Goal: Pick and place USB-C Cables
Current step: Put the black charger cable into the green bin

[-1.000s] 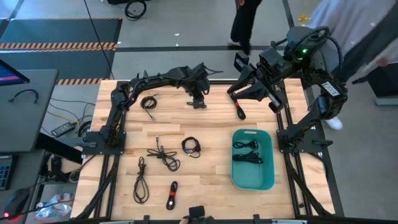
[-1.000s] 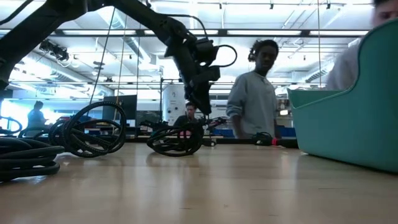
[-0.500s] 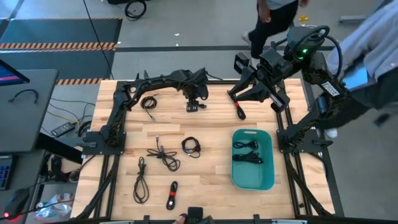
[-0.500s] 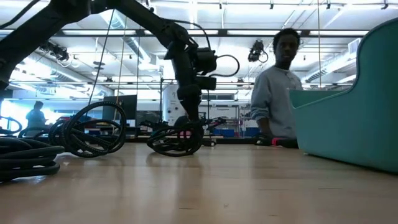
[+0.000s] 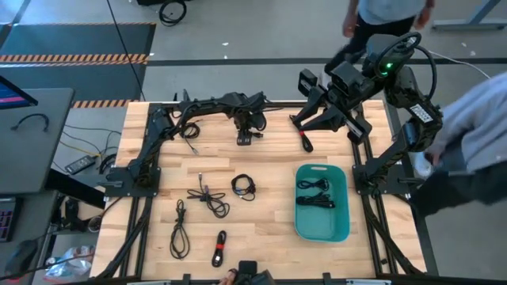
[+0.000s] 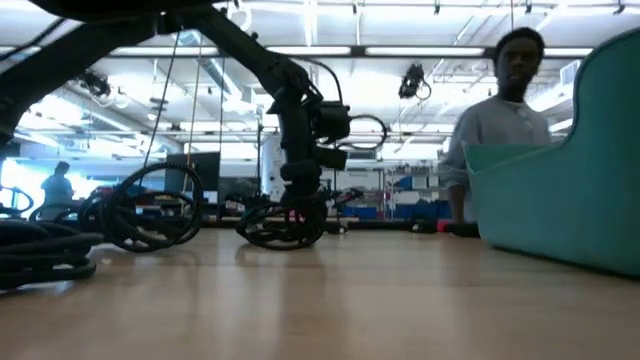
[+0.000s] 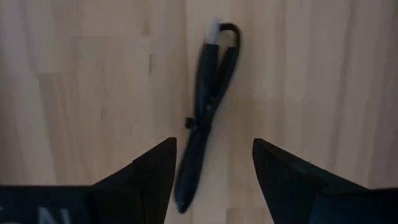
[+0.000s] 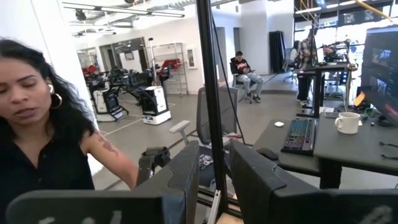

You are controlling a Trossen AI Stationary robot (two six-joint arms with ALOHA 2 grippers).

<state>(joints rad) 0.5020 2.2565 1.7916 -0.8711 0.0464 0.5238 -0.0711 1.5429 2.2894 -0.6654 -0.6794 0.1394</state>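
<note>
Two cables [image 5: 315, 193] sit inside the teal tub [image 5: 322, 228] on my worktop [image 5: 269, 174], while my left gripper [image 5: 246, 138] hangs up-left of that tub, fingers [image 7: 152, 177] spread over a tied cable [image 7: 202, 121], and the right gripper [image 5: 306, 81] idles high at the table's far edge, fingers slightly apart.

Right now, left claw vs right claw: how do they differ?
The left claw is down over the table, open, straddling a tied USB-C cable on the wood. The right claw is parked at the table's far edge, over no cable, its fingers only slightly apart, looking out into the room. Shared: neither grips anything.
</note>
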